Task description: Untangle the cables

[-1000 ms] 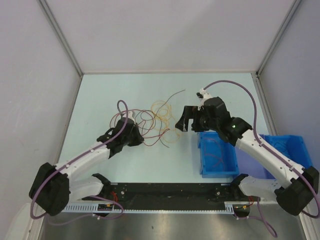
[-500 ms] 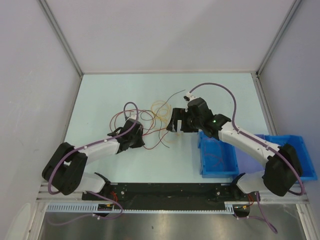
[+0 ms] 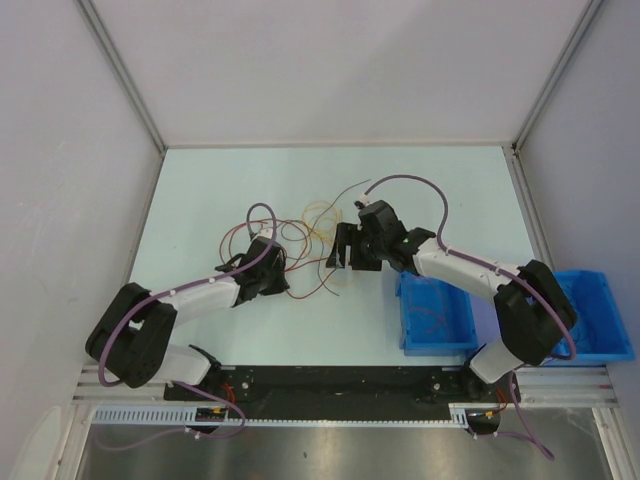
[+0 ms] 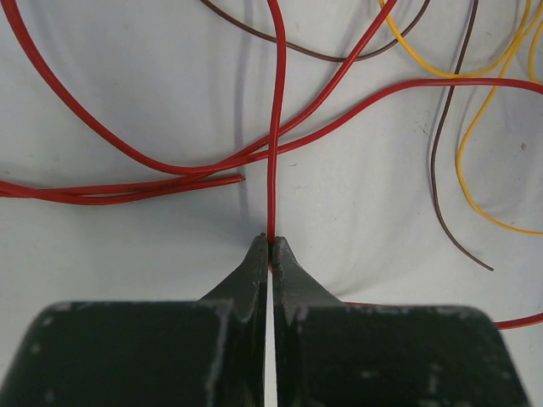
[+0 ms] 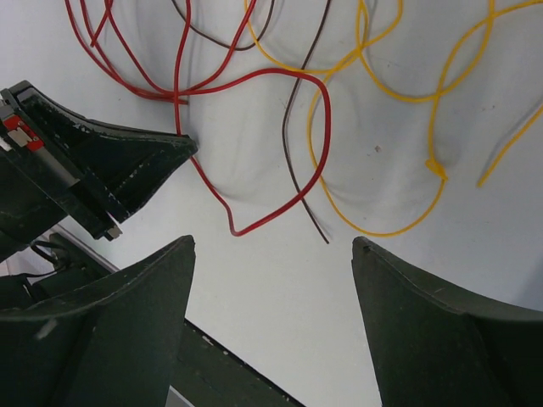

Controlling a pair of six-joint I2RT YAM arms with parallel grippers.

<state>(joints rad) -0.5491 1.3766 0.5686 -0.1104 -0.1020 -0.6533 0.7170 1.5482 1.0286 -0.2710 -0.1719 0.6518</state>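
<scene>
The cables [image 3: 318,222] lie in a loose tangle of red, yellow and brown strands at mid-table. My left gripper [image 3: 280,282] rests at the tangle's left edge. In the left wrist view its tips [image 4: 270,242] are shut on a red cable [image 4: 273,127] that runs straight away from them. My right gripper [image 3: 336,255] hovers over the tangle's right side. Its jaws [image 5: 273,246] stand open with only bare table between them. Just beyond them lie a red cable's bend [image 5: 314,161], a brown end [image 5: 293,161] and a yellow loop [image 5: 424,203].
A blue bin [image 3: 435,315] holding a few thin wires sits right of the tangle, with a second blue bin [image 3: 590,310] further right. Grey walls close in the table's left, back and right. The black base rail [image 3: 330,380] runs along the near edge.
My right gripper has moved left over the tangle and its jaws have narrowed a little. The left gripper moved down, still shut on the red cable.
</scene>
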